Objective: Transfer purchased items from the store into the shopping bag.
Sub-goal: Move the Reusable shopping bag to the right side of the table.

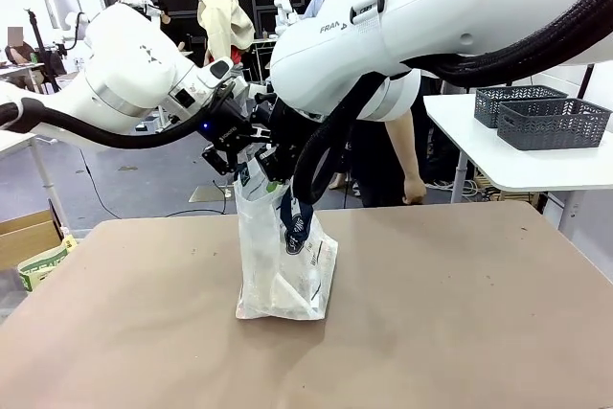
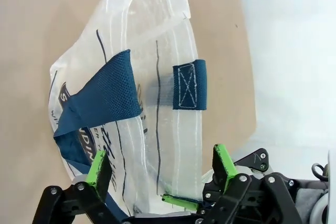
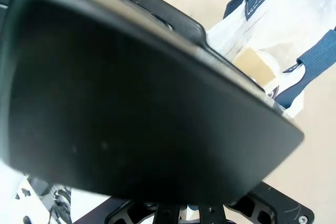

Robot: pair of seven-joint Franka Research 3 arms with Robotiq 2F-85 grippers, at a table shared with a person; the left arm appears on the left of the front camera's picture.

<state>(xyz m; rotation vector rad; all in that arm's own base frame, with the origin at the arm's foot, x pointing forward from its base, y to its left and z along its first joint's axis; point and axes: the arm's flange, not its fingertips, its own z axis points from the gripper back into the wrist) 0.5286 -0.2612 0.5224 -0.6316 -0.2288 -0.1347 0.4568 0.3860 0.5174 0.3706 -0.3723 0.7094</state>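
One shopping bag (image 1: 287, 270), mid-frame on brown table (image 1: 460, 332). Standing upright, long axis vertical, mouth pointing up, navy handle (image 1: 295, 225) drooping down the near face. At the mouth, left gripper (image 2: 161, 163): jaws spread wide, clear bag wall between green fingers (image 2: 100, 167). Beside it, right gripper (image 1: 272, 162): jaws shut, black slab (image 3: 131, 87) blocking its wrist view. Behind, a person (image 1: 383, 141). Upper right of frame, dark grey slotted baskets (image 1: 541, 117) on white side table (image 1: 536, 171).

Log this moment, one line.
bag: upright on table | left gripper: open, astride bag wall | right gripper: at bag mouth, shut
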